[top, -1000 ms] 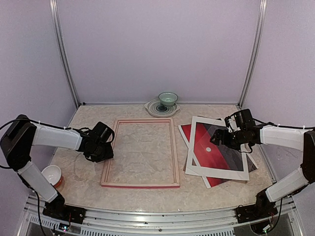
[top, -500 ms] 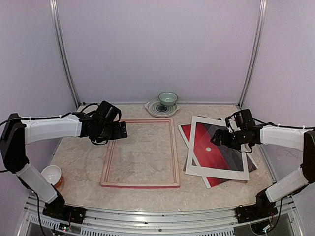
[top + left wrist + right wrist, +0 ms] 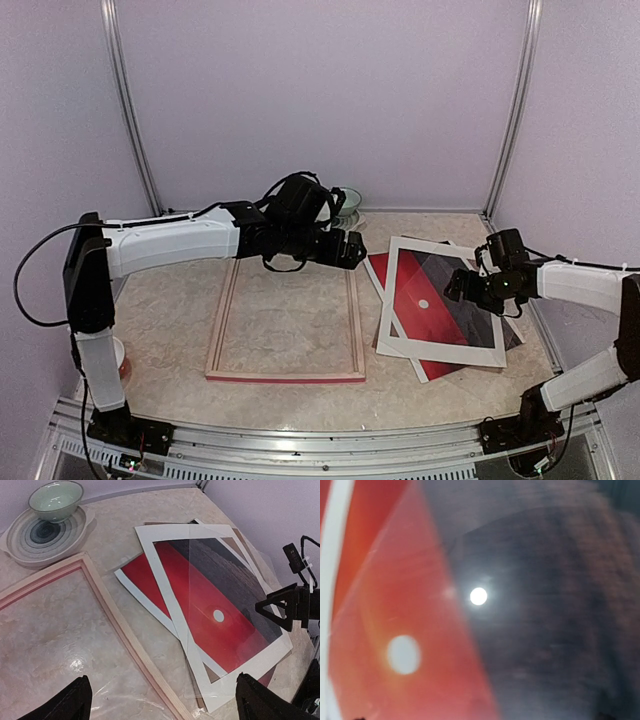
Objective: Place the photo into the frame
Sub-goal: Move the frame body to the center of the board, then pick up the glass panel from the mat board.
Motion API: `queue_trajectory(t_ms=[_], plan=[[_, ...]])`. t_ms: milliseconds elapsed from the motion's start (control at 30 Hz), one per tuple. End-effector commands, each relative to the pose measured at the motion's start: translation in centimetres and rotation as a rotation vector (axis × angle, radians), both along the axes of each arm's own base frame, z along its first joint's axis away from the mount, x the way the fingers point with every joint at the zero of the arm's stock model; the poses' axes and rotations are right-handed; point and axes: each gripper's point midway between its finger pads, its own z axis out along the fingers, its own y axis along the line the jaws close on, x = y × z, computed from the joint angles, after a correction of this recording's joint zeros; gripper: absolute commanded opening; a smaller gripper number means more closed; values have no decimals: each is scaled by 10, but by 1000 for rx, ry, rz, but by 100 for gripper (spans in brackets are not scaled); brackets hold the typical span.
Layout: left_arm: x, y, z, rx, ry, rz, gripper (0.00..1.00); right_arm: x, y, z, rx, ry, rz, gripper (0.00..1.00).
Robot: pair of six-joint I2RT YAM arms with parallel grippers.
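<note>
Reaching stage, I judge: the photo (image 3: 425, 310) lies under a white mat (image 3: 388, 300) at 3 o'clock of the empty frame (image 3: 285, 376). Left pincer (image 3: 348, 250) hovers above the frame's 1 o'clock corner and right pincer (image 3: 460, 287) over the photo, both spread and empty. Next: lift the mat clear.

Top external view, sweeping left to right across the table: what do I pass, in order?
left arm's upright link → frame → photo under the white mat → right arm's forearm. The grippers overlap these, so I leave them out.
</note>
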Motion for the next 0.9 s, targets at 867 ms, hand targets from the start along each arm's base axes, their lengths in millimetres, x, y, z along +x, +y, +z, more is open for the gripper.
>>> queue_trajectory(t_ms=[867], plan=[[-77, -116, -123, 177, 223, -507, 99, -14, -30, -39, -3, 100, -84, 99]])
